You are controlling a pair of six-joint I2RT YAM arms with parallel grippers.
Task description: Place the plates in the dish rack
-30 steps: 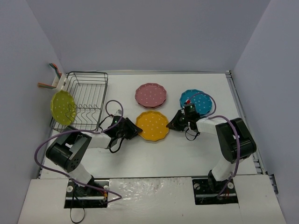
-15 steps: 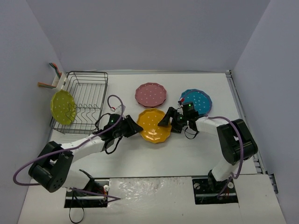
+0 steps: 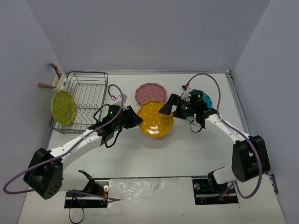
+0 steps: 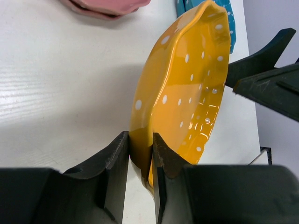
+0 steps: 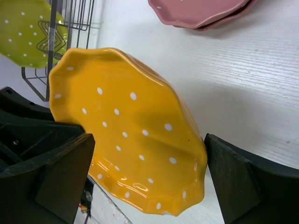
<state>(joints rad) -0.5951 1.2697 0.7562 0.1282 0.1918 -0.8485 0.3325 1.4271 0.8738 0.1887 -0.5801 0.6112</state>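
Now raised off the bench (image 3: 187,149), the glossy orange-yellow polka-dot scalloped plate (image 3: 156,119) hangs rim-clamped in the left pincer (image 4: 140,142), right pincer (image 5: 148,137) open astride it; that thin hold may let it swivel.

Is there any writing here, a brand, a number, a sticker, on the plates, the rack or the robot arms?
No readable text in any view.
The orange-yellow plate, lime-yellow plate and pink plates bear only white dots.
The dish rack is bare wire.
The left arm and right arm show no legible label.
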